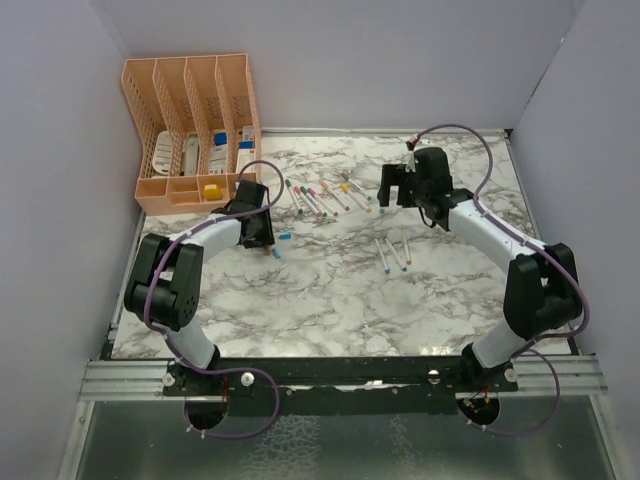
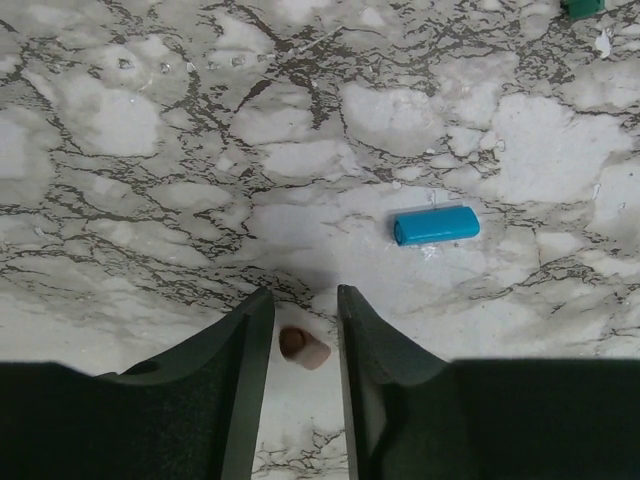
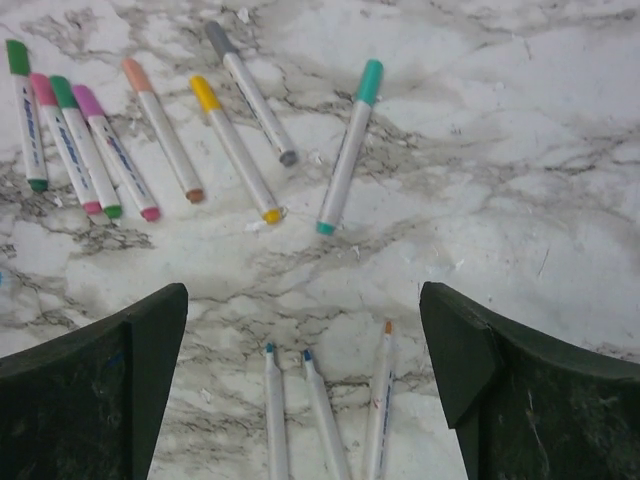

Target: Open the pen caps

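One surface: a white tabletop with grey marble veining (image 1: 330,290), boxed in by plain pale lavender walls (image 1: 60,120) on the left, far and right sides. At the far-left corner stands a peach plastic slotted organiser (image 1: 190,100) (four upright slots, low trays in front, a small yellow block (image 1: 210,190) in one tray).

Count, pens: eight slim white-barrelled marker pens with caps on (image 3: 160,130) lie in a loose row mid-table. Their caps are green, pink, green, magenta, peach, yellow, grey and teal. Three more white pens with bare tips (image 3: 322,415) lie side by side nearer the arm bases, two blue-tipped and one orange. Eleven in all.

Count, loose caps: two you can be sure of in the left wrist view. One is a stubby blue plastic cap (image 2: 435,225) lying on its side, the other a stubby orange-brown plastic cap (image 2: 303,347). A green scrap (image 2: 583,5) at that view's top edge is cropped; you cannot tell what it is.

Your left claw (image 2: 305,295) sits low over the marble, left of the pen row, jaws parted only narrowly. The orange-brown cap lies on the table between them with a sliver of gap on each side (not pinched). The blue cap lies off to the right in that view, apart. Your right claw (image 3: 300,300) hangs over the three bare-tipped pens, jaws spread wide, holding nothing.
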Motion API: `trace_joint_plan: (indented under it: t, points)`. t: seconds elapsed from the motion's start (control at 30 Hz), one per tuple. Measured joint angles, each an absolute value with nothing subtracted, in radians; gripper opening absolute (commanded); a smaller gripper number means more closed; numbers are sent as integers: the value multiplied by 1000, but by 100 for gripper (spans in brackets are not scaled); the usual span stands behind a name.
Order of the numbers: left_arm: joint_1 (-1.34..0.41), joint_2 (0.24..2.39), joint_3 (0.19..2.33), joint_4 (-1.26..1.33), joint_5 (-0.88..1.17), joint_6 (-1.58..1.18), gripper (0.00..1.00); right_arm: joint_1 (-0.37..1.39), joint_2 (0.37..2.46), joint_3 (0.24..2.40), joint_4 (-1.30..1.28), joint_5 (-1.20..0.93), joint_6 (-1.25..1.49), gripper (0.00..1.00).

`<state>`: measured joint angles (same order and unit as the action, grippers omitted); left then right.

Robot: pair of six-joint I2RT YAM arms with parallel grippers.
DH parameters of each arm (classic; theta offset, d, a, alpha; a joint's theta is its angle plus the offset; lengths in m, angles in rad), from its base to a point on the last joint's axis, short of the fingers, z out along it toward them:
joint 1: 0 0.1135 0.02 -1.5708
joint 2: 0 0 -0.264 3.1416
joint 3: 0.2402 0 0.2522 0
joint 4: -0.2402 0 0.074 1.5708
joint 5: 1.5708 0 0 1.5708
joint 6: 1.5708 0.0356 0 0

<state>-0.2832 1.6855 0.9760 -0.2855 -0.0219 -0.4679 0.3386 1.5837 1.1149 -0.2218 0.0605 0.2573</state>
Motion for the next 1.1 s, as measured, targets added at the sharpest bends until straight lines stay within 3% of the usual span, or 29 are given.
trace_joint_plan:
  t: [0.23, 0.37, 0.53, 0.87, 1.1]
  points:
    - [-274, 1686, 976, -286, -32, -461, 57, 338, 1722, 1296, -226, 60, 238, 100]
    - [-265, 1683, 976, -290, -44, -460, 68, 332, 1842, 1409, -262, 62, 239, 88]
    - [-256, 1630, 990, -328, -62, -459, 98, 305, 1966, 1530, -318, 66, 258, 84]
    - [-255, 1451, 1086, -282, -70, -480, 99, 288, 2102, 1678, -382, 94, 270, 82]
    - [-255, 1431, 999, -210, -33, -530, 99, 288, 2138, 1737, -396, 117, 273, 81]
